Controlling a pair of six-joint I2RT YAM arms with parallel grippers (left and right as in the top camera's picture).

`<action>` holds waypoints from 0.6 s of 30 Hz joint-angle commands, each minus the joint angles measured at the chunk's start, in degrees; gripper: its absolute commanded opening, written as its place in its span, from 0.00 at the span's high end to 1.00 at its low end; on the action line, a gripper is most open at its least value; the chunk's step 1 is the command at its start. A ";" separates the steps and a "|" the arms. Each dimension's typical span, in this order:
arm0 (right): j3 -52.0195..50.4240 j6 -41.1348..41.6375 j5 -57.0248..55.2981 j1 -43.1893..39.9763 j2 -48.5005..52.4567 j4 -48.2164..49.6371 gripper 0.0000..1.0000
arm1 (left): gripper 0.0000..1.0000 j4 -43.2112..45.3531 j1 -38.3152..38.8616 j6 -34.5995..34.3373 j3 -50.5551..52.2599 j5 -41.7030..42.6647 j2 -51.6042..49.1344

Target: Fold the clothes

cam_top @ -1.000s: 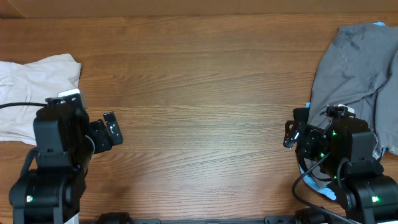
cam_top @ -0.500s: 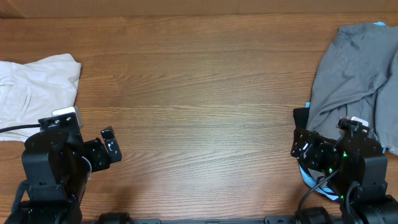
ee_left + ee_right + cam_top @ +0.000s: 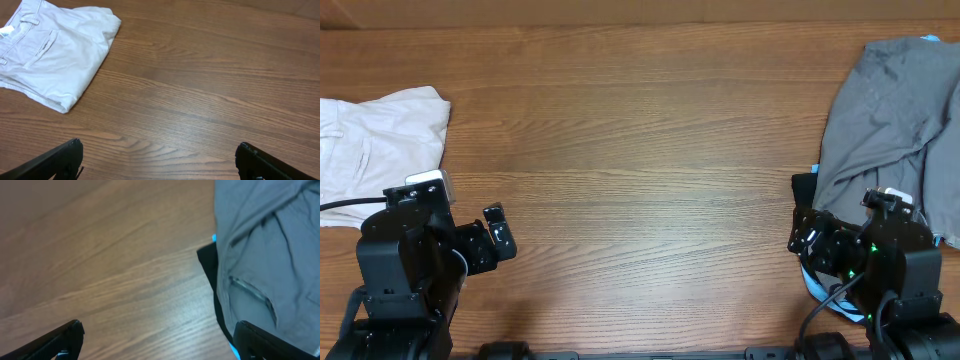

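Now left fingers (image 3: 59,159) and right fingers (image 3: 61,339) gape empty, shorts (image 3: 55,50) lying apart.

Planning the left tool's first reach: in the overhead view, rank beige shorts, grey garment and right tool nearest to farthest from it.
1. beige shorts, just up-left of the left tool.
2. right tool, far right.
3. grey garment, far right; its near edge almost ties.
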State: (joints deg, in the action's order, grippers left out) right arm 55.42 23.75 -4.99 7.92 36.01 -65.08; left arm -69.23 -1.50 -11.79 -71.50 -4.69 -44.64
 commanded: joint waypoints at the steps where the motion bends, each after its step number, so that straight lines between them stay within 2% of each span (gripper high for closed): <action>1: 0.02 0.09 -1.05 0.22 -0.04 0.57 0.00 | 0.00 -0.04 -0.31 1.07 0.22 0.70 0.04; 3: -0.04 -0.09 -1.03 0.22 -0.02 2.03 0.00 | 0.00 -0.04 -0.31 1.07 0.22 0.70 0.02; 8: -3.21 -7.39 -0.98 0.22 -1.29 9.77 0.00 | 0.00 -0.04 -0.31 1.07 0.22 0.70 0.02; 12: -11.17 -10.32 -0.96 0.22 -6.95 17.92 0.00 | 0.00 -0.07 -0.31 1.07 0.22 0.70 0.04; 18: -23.47 -10.32 -0.96 0.22 -18.88 29.55 0.00 | 0.00 -0.04 -0.31 1.07 0.22 0.70 0.02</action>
State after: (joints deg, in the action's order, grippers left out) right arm 36.32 14.68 -5.39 7.92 22.24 -37.93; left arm -69.28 -1.50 -11.79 -71.50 -4.69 -44.69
